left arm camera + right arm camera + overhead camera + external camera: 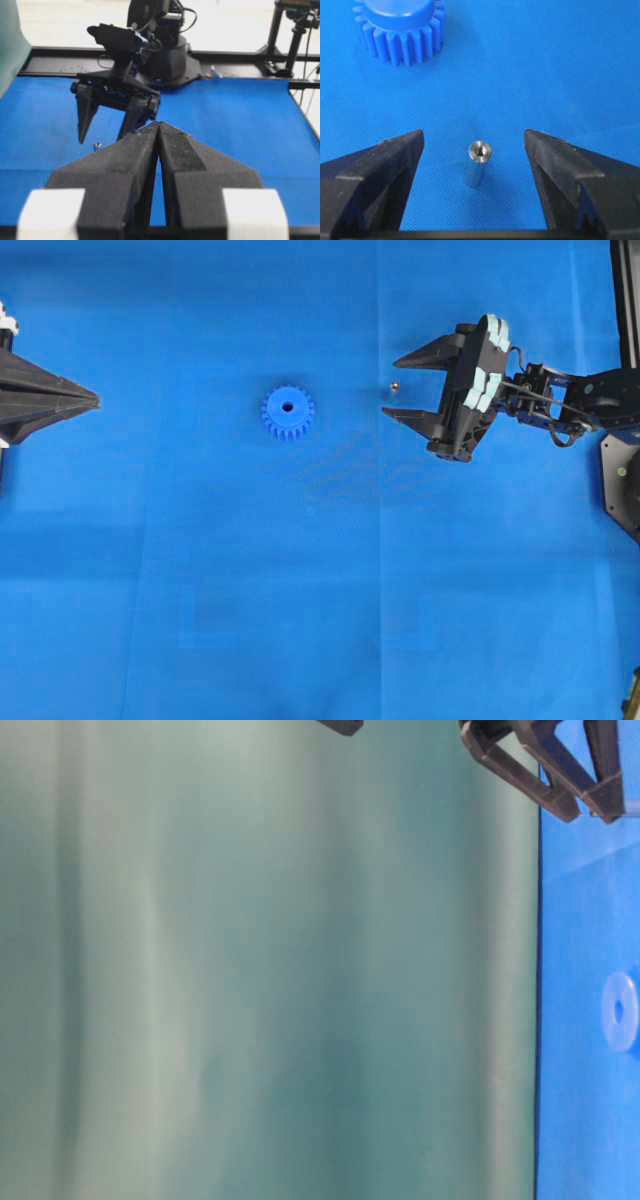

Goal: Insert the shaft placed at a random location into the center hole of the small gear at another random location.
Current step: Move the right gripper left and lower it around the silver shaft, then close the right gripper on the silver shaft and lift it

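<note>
Bracketing: right gripper (474, 145), jaws apart, is straddling the upright shaft (477, 163) for a grasp.
Waiting: small gear (288, 412) is lying at nine o'clock of it.
Idling: left gripper (92, 398), jaws together.

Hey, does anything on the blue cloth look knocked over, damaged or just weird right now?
Nothing stands out. The shaft stands upright on the cloth between the open fingers of the right gripper, untouched. The small gear lies flat with its teeth intact. The left gripper is shut, well away.
</note>
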`<act>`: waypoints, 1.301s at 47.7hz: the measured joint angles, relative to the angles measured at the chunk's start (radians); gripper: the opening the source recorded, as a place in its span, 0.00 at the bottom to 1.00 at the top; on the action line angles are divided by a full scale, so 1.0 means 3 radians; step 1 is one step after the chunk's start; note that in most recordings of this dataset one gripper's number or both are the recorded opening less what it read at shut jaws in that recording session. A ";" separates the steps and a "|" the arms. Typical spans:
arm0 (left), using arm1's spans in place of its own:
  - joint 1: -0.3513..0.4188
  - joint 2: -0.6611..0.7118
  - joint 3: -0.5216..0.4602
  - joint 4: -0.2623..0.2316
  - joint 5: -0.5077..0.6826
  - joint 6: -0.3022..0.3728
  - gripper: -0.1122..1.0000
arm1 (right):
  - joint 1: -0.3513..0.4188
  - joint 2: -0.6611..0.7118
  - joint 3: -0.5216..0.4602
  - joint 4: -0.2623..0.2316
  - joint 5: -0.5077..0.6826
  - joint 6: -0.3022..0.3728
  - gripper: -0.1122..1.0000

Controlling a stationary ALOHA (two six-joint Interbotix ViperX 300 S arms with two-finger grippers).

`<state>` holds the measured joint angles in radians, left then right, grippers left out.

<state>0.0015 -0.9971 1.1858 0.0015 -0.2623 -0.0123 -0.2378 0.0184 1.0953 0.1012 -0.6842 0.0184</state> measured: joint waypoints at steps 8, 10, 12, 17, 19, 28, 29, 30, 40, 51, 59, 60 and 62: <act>0.0005 -0.0005 0.0000 0.0000 -0.0005 0.0000 0.10 | -0.0005 0.0015 -0.0005 0.0005 0.0000 0.0000 0.64; 0.0000 0.0000 0.0000 0.0000 0.0000 0.0000 0.10 | -0.0005 0.0015 0.0000 0.0005 0.0000 0.0000 0.57; 0.0000 0.0000 0.0000 0.0000 0.0000 0.0000 0.10 | -0.0005 0.0020 -0.0005 0.0005 0.0000 0.0000 0.49; 0.0005 0.0000 0.0000 -0.0005 0.0000 0.0000 0.10 | -0.0005 0.0046 -0.0005 0.0005 0.0015 0.0000 0.26; 0.0005 0.0000 0.0000 0.0000 0.0000 0.0000 0.10 | -0.0005 0.0051 -0.0005 0.0005 0.0015 0.0005 0.17; 0.0005 -0.0005 0.0000 0.0000 0.0000 0.0000 0.10 | -0.0005 0.0056 -0.0005 0.0005 0.0015 0.0005 0.13; 0.0005 0.0000 0.0000 0.0000 0.0000 0.0000 0.10 | 0.0000 0.0056 -0.0005 0.0005 0.0015 0.0000 0.13; 0.0000 0.0000 0.0000 0.0000 0.0000 0.0000 0.10 | -0.0005 0.0056 -0.0005 0.0005 0.0015 0.0000 0.13; 0.0005 0.0000 0.0000 0.0000 0.0000 0.0000 0.10 | -0.0005 0.0020 -0.0010 0.0005 0.0077 0.0005 0.13; 0.0005 -0.0005 0.0000 0.0000 0.0010 0.0000 0.10 | -0.0005 -0.0491 -0.0077 0.0010 0.0593 0.0000 0.13; 0.0005 -0.0005 0.0000 -0.0005 0.0031 0.0000 0.10 | -0.0005 -0.0782 -0.0123 0.0010 0.0895 -0.0010 0.13; 0.0000 -0.0005 0.0000 0.0000 0.0036 0.0000 0.10 | -0.0005 -0.0793 -0.0123 0.0010 0.0910 -0.0005 0.13; 0.0005 0.0000 0.0000 0.0000 0.0041 0.0000 0.10 | -0.0005 -0.0803 -0.0123 0.0005 0.0926 -0.0010 0.13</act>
<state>0.0031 -0.9971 1.1858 0.0015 -0.2500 -0.0123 -0.2393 -0.2224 1.0584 0.1028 -0.4065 0.0153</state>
